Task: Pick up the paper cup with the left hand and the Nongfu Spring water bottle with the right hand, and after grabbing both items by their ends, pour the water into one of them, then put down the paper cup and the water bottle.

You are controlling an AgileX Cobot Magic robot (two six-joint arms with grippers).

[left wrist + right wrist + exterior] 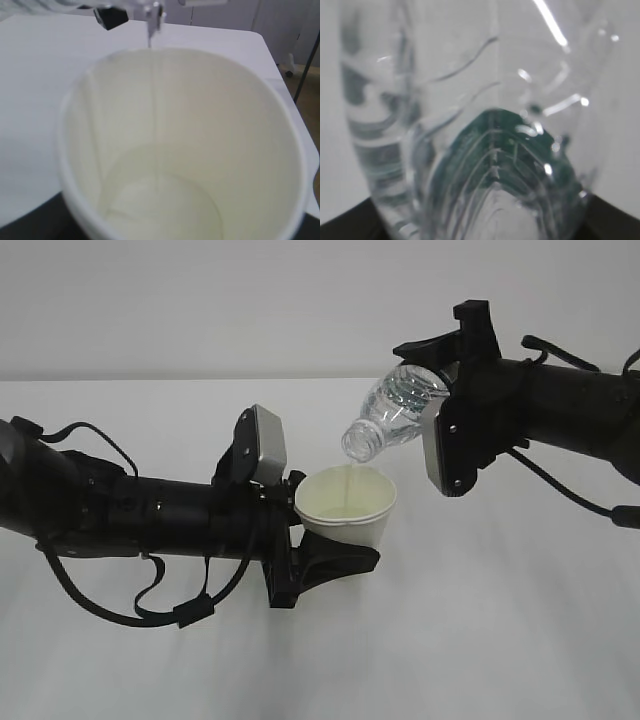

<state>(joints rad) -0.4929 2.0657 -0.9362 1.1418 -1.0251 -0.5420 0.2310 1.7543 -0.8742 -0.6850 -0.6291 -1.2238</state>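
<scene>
A thin-walled, easily crushed paper cup point(347, 506), held off the white tabletop point(500, 620) near its base by the left claw point(318, 555), catches a thread of water point(347, 480) from the light, ribbed, slippery Nongfu Spring water bottle point(395, 412), tilted mouth-down just above and gripped at its bottom end by the right claw point(452, 360).

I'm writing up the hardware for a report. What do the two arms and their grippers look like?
Both arms are black and tube-shaped, with loose black cables looping alongside. The left gripper and right gripper each have black fingers and a grey-silver rectangular plate with small screws near the wrist. No markings are legible.
</scene>
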